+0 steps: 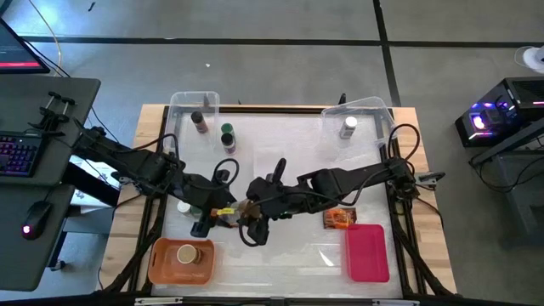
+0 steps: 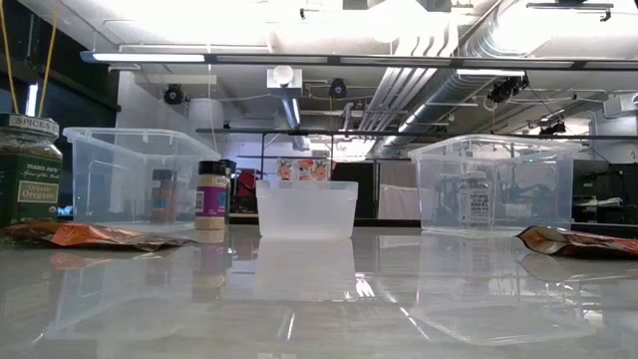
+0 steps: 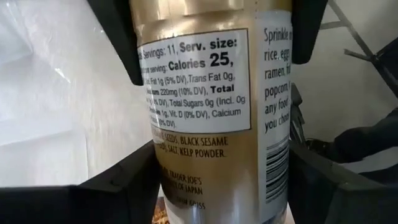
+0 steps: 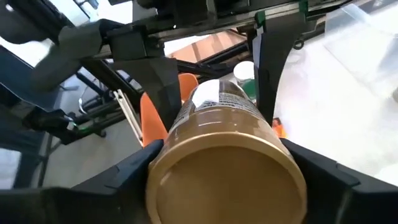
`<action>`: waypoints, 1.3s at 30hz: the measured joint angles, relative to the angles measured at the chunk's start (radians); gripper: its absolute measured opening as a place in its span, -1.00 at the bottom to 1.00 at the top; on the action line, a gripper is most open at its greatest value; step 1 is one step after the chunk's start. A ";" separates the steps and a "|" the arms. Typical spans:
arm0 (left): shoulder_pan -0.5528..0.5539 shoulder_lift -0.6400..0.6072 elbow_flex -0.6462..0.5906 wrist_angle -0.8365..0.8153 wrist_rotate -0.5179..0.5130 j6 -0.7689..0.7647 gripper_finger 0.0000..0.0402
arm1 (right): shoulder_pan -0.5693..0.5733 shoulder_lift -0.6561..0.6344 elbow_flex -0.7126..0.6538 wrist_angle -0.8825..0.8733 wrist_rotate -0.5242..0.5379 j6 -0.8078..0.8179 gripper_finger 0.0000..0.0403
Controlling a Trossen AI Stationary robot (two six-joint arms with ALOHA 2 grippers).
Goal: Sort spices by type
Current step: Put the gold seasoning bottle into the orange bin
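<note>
**Handover, middle of the frame:** right end effector [image 4: 227,180] grips a tan-lidded jar [image 4: 227,155] across its lid end, fingers on either flank. Left end effector [image 3: 217,180] straddles the same jar [image 3: 211,106] along its labelled body, fingers [image 3: 118,186] pressed against the glass. In the overhead picture the two meet at centre, slightly below the middle [image 1: 238,212].

**Sorted so far, by the look of it:**
- Orange tray [image 1: 161,268], lower left: one tan-lidded jar [image 1: 187,253]
- Left clear tub [image 1: 183,102], upper left: one dark-lidded jar [image 1: 199,122]
- Right clear tub [image 1: 374,109], upper right: one white-lidded jar [image 1: 349,127]

**Still loose on the desk [image 1: 280,255]:**
- Green-lidded jar [image 1: 227,138], upper left, just outside the left tub
- White-lidded jar [image 1: 184,206], left, beside the left arm
- Foil packet [image 1: 339,218], right of centre, just above the pink tray [image 1: 367,252]

**Progress:** roughly half; the held jar likely belongs with its match in the orange tray. The pink tray holds nothing
</note>
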 joint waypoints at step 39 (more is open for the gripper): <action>-0.780 -0.312 -0.617 0.529 -1.133 -0.936 0.21 | -0.049 0.010 0.000 0.156 -0.215 0.056 0.86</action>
